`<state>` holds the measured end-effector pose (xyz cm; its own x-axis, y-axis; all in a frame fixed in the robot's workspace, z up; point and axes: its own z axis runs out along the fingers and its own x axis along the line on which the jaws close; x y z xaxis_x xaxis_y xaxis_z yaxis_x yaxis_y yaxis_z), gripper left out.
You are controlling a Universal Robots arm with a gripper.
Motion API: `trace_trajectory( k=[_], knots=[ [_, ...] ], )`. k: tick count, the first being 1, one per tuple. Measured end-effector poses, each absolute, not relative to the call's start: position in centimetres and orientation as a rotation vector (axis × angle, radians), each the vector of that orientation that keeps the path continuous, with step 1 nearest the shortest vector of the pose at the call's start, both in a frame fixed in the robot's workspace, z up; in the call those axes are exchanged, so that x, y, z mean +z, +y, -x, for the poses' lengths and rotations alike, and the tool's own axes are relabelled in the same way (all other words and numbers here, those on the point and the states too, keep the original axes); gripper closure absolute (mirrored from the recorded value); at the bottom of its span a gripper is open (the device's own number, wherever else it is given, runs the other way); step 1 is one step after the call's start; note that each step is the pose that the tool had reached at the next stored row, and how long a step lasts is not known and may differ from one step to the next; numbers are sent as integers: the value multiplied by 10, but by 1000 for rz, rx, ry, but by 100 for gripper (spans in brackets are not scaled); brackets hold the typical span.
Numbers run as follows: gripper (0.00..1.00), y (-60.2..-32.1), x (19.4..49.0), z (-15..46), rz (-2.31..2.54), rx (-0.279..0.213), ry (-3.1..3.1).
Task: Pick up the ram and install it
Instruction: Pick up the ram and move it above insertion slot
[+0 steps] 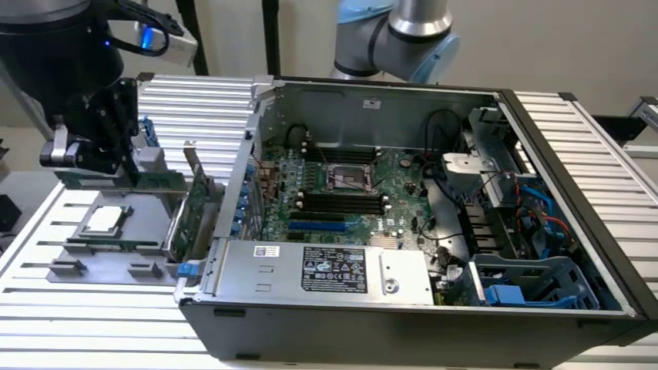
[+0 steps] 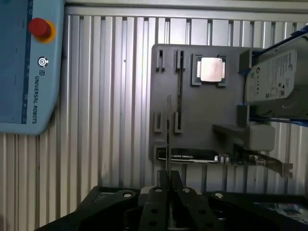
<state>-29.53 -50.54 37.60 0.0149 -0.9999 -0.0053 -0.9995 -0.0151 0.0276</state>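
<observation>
— Between the fingers of your gripper is where the ram sits. The jaws are pressed together on it, with no gap that I can make out.

— Which way does it lie?

— It is edge-on to your wrist camera, a thin dark line running straight out from the fingertips. So its long axis sticks out past the gripper on both sides. In the exterior view it reads as a level green strip just under the gripper.

— What is below it?

— The gray tray on the ribbed counter is directly beneath the gripper. Its narrow holders look bare under the ram, so I judge the stick is held clear of the tray, not seated in it.

— And the place it goes?

— The memory slots lie well apart from your gripper, toward the exterior view's right, down inside the open computer case. They seem to run about the same way as the ram, though I would not swear to it.
</observation>
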Motion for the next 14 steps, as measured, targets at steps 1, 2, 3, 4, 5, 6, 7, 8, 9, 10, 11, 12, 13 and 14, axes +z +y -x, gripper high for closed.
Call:
trace_trajectory(
  k=[1, 2, 3, 4, 5, 6, 7, 8, 9, 10, 11, 12, 13, 14],
  knots=[
    [100, -505, 378, 291, -2227, -36, -2193],
    [100, -505, 381, 286, -2227, -36, -2193],
    [100, -505, 383, 282, -2227, -36, -2193],
    [100, -504, 385, 277, -2226, -36, -2193],
    [100, -504, 386, 273, -2227, -36, -2193],
    [100, -504, 387, 268, -2227, -36, -2194],
    [100, -504, 389, 264, -2227, -36, -2193],
    [100, -503, 389, 259, -2227, -36, -2193],
    [100, -503, 390, 255, -2227, -36, -2193],
    [100, -503, 390, 250, -2227, -37, -2194],
    [100, -503, 391, 245, -2227, -37, -2194],
    [100, -503, 391, 241, -2227, -37, -2193],
    [100, -502, 391, 236, -2227, -37, -2193],
    [100, -502, 391, 232, -2227, -37, -2194]
  ],
)
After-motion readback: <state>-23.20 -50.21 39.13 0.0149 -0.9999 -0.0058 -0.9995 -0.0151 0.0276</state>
